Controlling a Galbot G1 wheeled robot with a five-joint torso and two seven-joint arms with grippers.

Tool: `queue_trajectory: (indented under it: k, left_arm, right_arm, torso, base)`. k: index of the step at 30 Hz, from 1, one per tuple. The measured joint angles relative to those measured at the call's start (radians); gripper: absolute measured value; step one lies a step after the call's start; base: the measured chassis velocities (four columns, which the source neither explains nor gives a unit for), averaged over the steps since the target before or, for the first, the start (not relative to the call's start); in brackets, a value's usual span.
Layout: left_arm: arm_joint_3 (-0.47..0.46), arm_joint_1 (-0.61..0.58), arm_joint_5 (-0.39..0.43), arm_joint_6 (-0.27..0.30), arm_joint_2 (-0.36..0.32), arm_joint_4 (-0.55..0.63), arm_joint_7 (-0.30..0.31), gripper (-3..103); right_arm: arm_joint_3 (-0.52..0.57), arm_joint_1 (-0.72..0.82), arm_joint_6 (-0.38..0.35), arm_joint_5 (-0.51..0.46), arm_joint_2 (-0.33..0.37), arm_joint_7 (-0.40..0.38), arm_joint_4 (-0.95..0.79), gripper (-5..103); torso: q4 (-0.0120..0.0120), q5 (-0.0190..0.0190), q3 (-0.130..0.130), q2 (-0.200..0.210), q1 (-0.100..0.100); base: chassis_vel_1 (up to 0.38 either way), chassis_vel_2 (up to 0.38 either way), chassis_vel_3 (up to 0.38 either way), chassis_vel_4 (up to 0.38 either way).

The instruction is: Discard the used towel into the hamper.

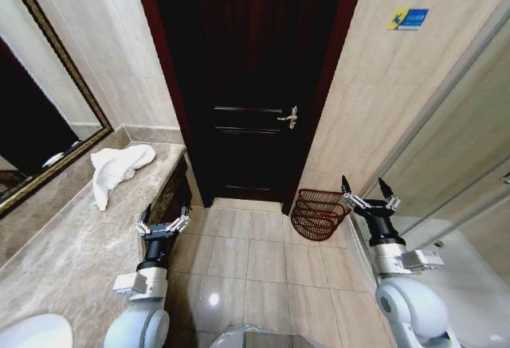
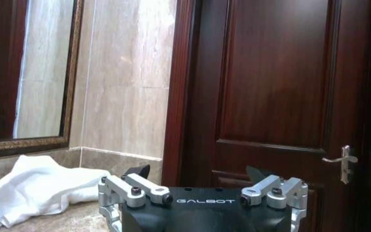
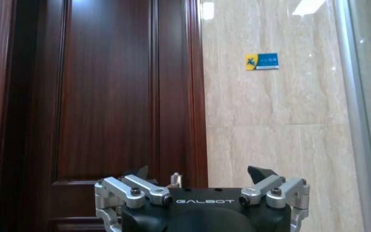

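Step in hand: approach, with the pickup not yet begun. The used towel (image 1: pixel 118 170) lies crumpled on the tabletop (image 1: pixel 72 244), near the mirror (image 1: pixel 40 125). The left tool (image 1: pixel 162 222) hovers at the tabletop edge, short of the towel, jaws wide and empty. The right tool (image 1: pixel 370 198) is raised beside the hamper (image 1: pixel 319 214), jaws wide, empty. The hamper stands on the floor right of the door (image 1: pixel 247 85). Next move requires reaching the left tool forward to the towel.

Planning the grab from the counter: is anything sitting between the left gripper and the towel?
Nothing visible. The left gripper hovers open at the counter's edge, and only bare marble lies between it and the white towel crumpled near the mirror.
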State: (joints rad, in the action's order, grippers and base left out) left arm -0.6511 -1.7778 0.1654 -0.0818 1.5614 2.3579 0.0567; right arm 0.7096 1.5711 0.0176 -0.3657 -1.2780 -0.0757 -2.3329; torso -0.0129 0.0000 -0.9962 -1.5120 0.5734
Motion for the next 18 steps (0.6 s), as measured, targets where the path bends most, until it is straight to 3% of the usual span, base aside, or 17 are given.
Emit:
queue_trajectory:
  k: [18]
  left_arm:
    - [0.003,0.004,-0.003,0.006,0.003,-0.006,0.002,100]
  right_arm:
    - [0.000,0.002,0.002,-0.004,-0.001,-0.001,0.001,100]
  torso:
    - [0.0002,0.0000,0.000,0.000,0.000]
  base:
    - [-0.096,0.097,0.101,-0.103]
